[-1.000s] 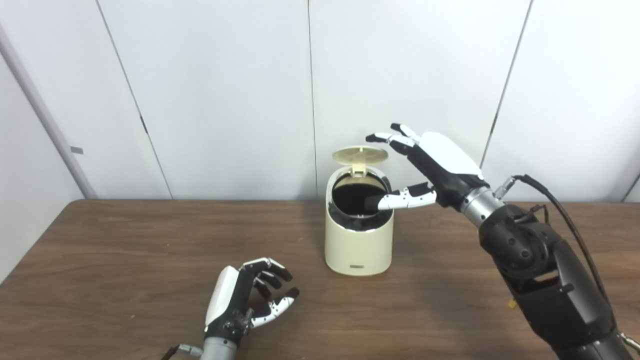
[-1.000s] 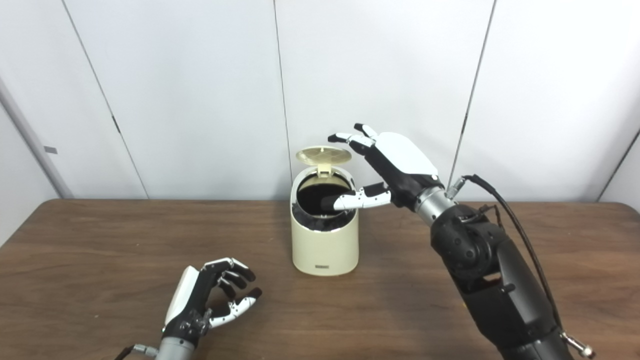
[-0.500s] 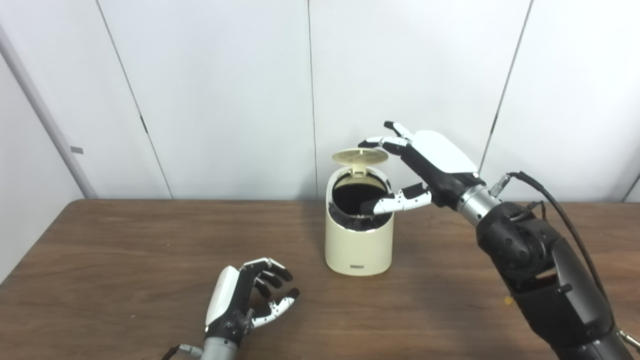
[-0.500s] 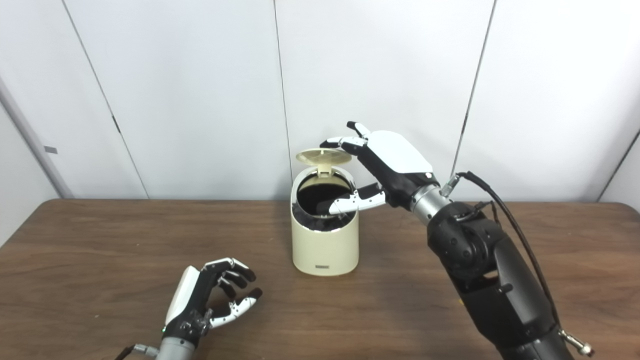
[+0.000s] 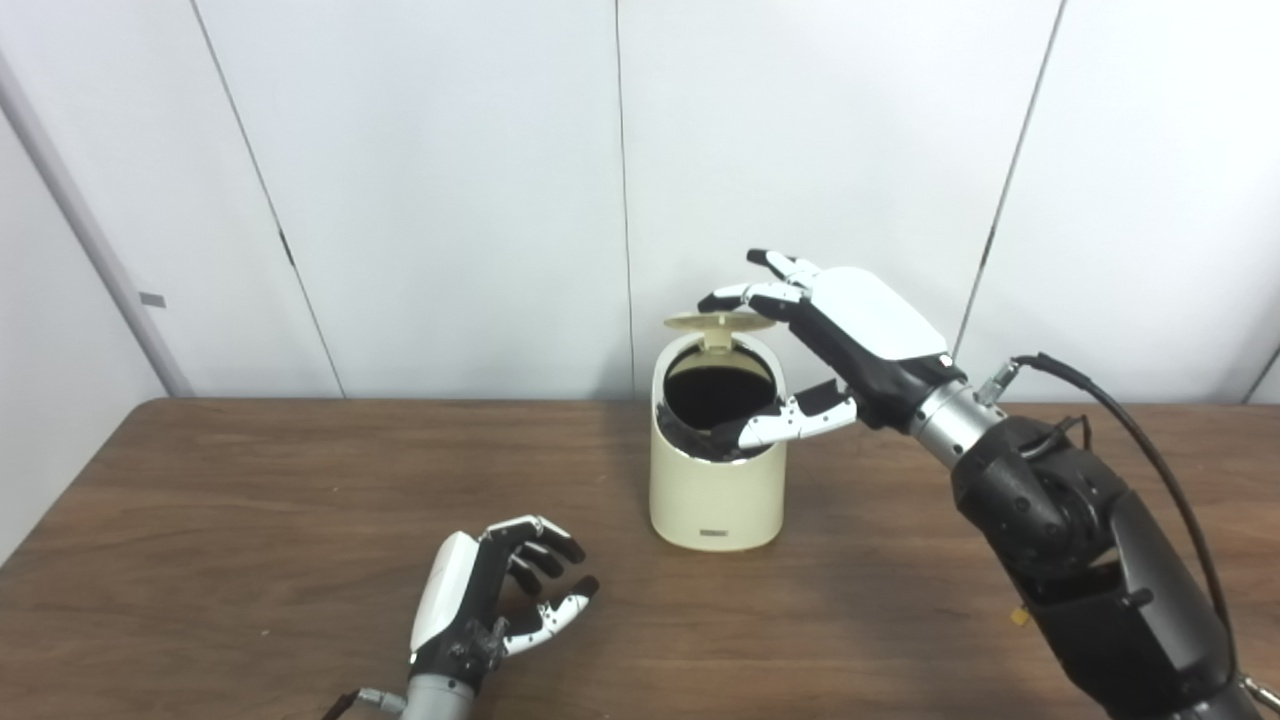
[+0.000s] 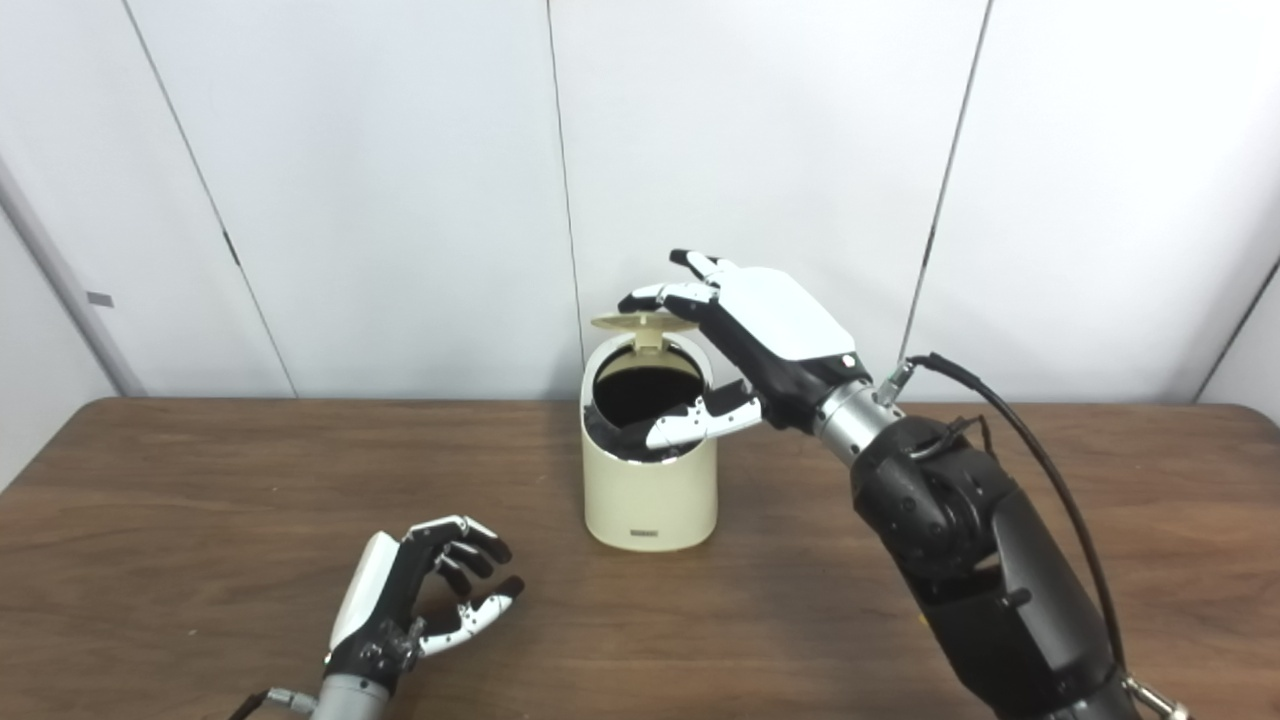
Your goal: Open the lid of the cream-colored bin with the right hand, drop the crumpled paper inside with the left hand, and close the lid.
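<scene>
Cream bin [image 5: 716,490] stood upright mid-worktop [image 5: 200,500], dark inside seen through open mouth. Lid [image 5: 718,321] raised at rear hinge, tipped near level. Right hand [image 5: 835,345] held over bin, fingers [image 5: 735,295] spread, touching lid top; thumb beside front rim; nothing gripped. Left hand [image 5: 490,595] held above worktop, fingers loosely curled, empty. Crumpled paper not seen.

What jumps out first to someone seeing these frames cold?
The right hand, raised at centre with its fingers over the lid of the cream bin and its thumb across the dark opening. The lid stands up at the back, so the bin is open. Near the front edge of the brown table the left hand hovers empty, fingers loosely curled.
</scene>
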